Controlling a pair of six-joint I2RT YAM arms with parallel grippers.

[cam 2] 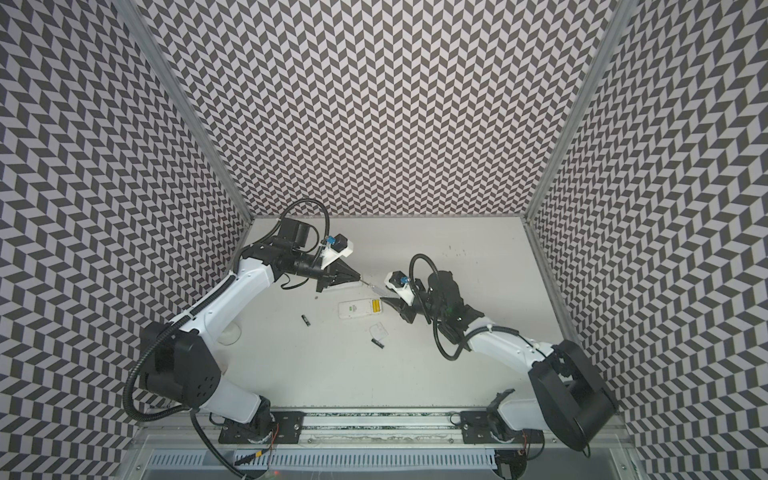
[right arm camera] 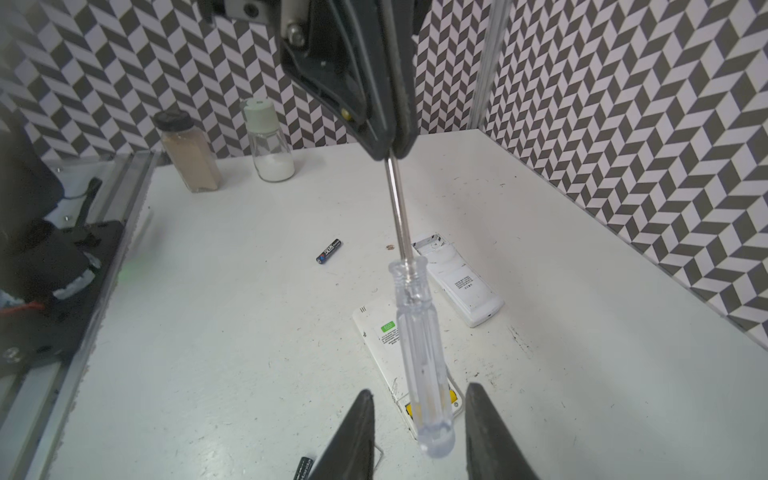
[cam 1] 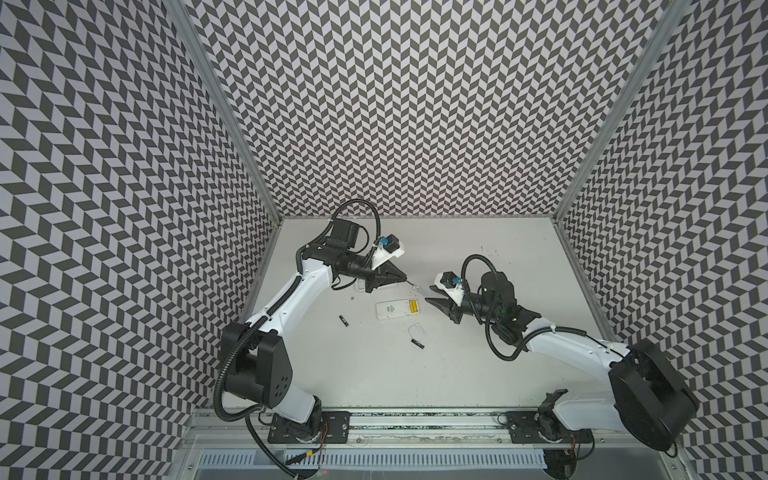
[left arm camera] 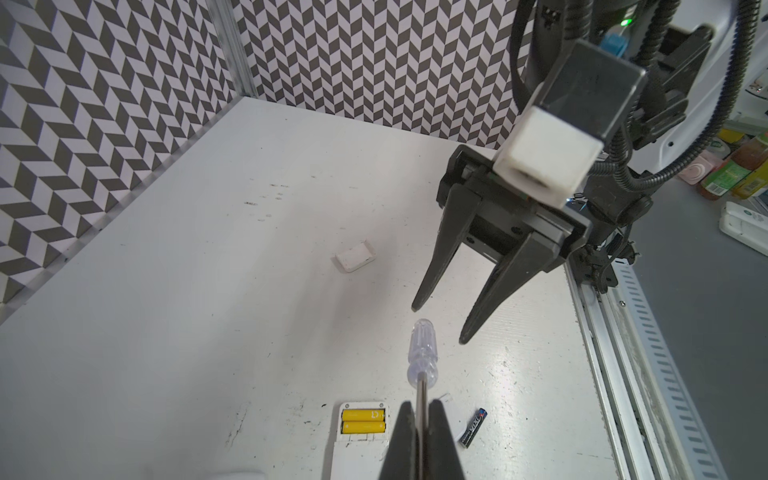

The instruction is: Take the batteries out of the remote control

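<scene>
The white remote control lies face down mid-table with its compartment open. Two yellow batteries sit inside it. A black battery lies to its left and a second one in front of it, both loose on the table. My left gripper is shut on the metal shaft of a clear-handled screwdriver and holds it above the remote's battery end. My right gripper is open, with its fingers on either side of the screwdriver's handle and a gap on each side.
A second white remote, its compartment empty, lies under my left arm. A clear cover lies in front of the remote and a white cover further right. Two spice jars stand at the table's front left edge.
</scene>
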